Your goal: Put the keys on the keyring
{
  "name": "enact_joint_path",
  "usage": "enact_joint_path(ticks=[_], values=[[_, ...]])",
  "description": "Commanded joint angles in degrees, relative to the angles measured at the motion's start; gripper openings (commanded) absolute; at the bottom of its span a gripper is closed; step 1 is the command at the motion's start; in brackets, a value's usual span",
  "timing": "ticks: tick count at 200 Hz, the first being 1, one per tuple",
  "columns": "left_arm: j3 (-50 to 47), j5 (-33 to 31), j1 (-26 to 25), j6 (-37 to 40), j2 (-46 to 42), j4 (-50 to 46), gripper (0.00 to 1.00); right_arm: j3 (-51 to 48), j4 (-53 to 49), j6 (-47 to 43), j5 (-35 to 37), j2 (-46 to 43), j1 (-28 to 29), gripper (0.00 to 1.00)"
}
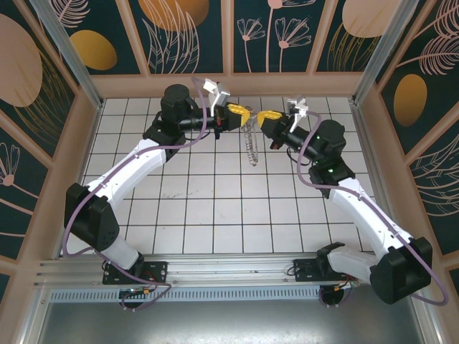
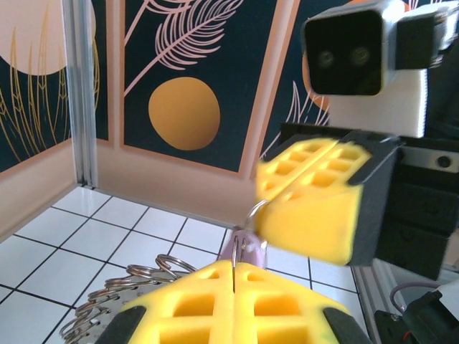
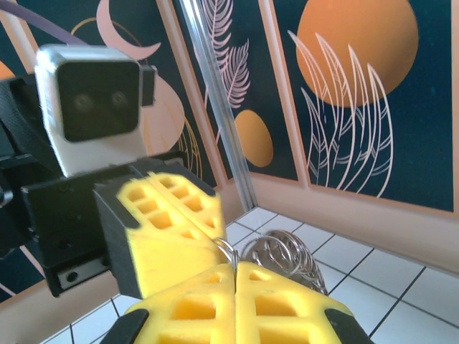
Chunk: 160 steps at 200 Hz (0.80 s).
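Our left pincer (image 1: 244,115) and right pincer (image 1: 262,117) meet tip to tip — both closed on the keyring (image 1: 251,147), which hangs down between.

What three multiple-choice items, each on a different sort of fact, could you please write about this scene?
1. Where is the keyring? A flat on the tiles; B held up between the left gripper and right gripper; C by the arm bases.
2. What colour are the fingers? A yellow; B blue; C red.
3. How is the left gripper? A wide open; B half open; C shut.
Answers: B, overhead it hangs where the two meet; A, both wrist views show yellow; C, its fingers meet along one seam.
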Motion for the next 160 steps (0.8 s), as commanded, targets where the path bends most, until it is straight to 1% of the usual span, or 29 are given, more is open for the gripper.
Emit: enact_joint_path(ticks=[1, 160], values=[[-0.33, 0.72, -0.15, -0.48, -0.76, 2.87, 0.00, -0.97, -0.10, -1.64, 1.90, -3.07, 0.50, 0.00], [-0.33, 0.99, -0.22, -0.92, -0.95, 3.17, 0.00, 1.51, 2.27, -0.16, -1.95, 1.49, 0.73, 0.00]])
